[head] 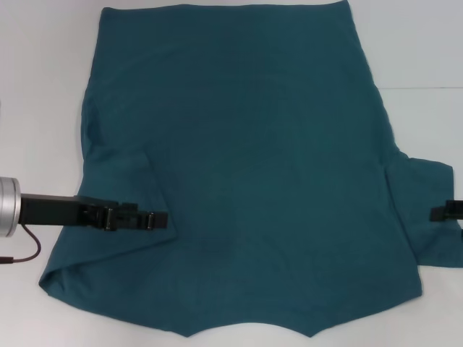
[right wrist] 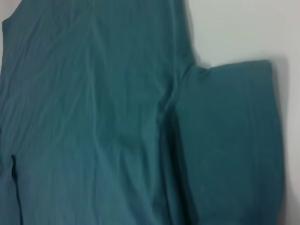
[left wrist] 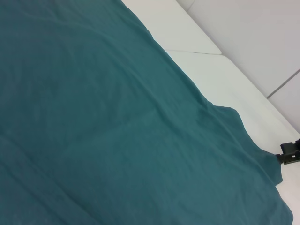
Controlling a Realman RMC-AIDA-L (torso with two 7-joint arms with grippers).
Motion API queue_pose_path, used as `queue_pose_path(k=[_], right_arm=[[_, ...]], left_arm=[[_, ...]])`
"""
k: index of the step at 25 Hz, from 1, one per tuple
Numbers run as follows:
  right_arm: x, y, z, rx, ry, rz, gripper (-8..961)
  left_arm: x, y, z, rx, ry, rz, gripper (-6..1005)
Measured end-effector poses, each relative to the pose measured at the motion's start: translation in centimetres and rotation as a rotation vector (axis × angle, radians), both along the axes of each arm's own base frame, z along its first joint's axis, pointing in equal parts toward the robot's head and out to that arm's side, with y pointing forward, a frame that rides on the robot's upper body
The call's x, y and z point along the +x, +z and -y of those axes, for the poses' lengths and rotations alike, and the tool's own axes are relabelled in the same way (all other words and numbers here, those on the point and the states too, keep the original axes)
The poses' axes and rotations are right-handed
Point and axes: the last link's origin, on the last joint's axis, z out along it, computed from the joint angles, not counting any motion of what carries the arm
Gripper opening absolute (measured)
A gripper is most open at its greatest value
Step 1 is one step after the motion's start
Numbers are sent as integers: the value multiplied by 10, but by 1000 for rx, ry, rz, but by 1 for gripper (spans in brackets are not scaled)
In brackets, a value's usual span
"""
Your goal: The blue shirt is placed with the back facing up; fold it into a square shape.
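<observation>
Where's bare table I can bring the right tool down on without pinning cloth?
Bare table lies beyond the blue shirt on the right side, above its spread sleeve; the right tool sits over that sleeve. The left tool is over cloth; the centre is fully covered.

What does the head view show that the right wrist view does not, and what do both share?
Only the head view shows the left gripper over the folded-in left sleeve, the right gripper at the right sleeve's edge, and nearly the whole shirt. Only the right wrist view shows the right sleeve close up, flat and spread out, with the creases at its seam. Both show the shirt lying on the white table.
</observation>
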Motion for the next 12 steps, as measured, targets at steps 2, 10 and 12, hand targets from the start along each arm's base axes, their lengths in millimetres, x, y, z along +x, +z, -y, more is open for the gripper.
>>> queue_pose_path(k=[2,10,12], right_arm=[[-2,-1,-1,-2,5,0,879],[-4,-4,-3,-1,10,-7,879],[-4,-4,-3,-4,4,-7,879]], left_arm=[[0,0,0,0,0,0,922],[0,0,-1,8,1,-3,922],[0,0,-2,9,2,-3,921]])
